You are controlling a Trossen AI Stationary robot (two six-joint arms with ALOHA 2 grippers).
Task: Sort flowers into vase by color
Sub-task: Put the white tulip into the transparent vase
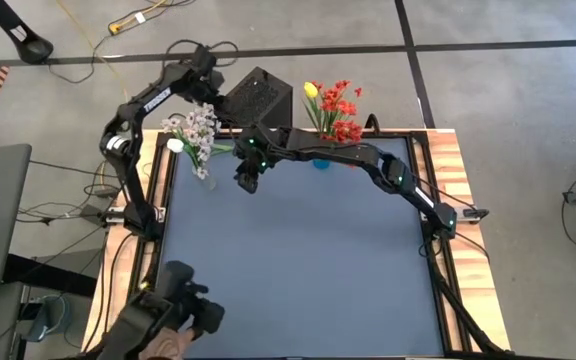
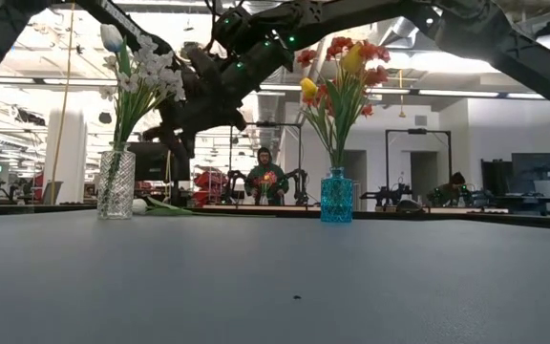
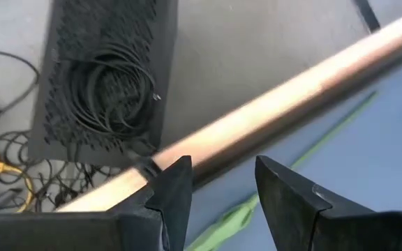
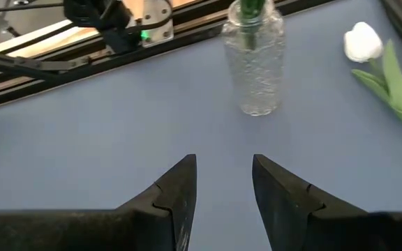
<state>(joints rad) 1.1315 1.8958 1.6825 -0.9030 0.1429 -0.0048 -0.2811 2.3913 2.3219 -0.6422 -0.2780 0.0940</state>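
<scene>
A clear glass vase (image 4: 255, 63) at the far left of the blue table holds whitish sprigs (image 1: 200, 125) and a white bud (image 2: 111, 38). A blue vase (image 2: 335, 198) at the far middle holds red blossoms (image 1: 340, 108) and yellow buds (image 2: 307, 88). One white-budded flower (image 4: 363, 42) lies flat on the table by the clear vase, its green stem (image 3: 313, 146) running along the far edge. My left gripper (image 3: 222, 167) hangs open above that stem, apart from it. My right gripper (image 4: 224, 164) is open above the table, near the clear vase, with nothing between its fingers.
A black perforated box (image 1: 260, 95) with coiled cable stands just beyond the far edge. A wooden rim (image 3: 271, 111) frames the table. A hand holding a black controller shows at the near left corner. The near half of the blue table (image 1: 308, 270) is free room. A person (image 2: 264, 172) stands far behind.
</scene>
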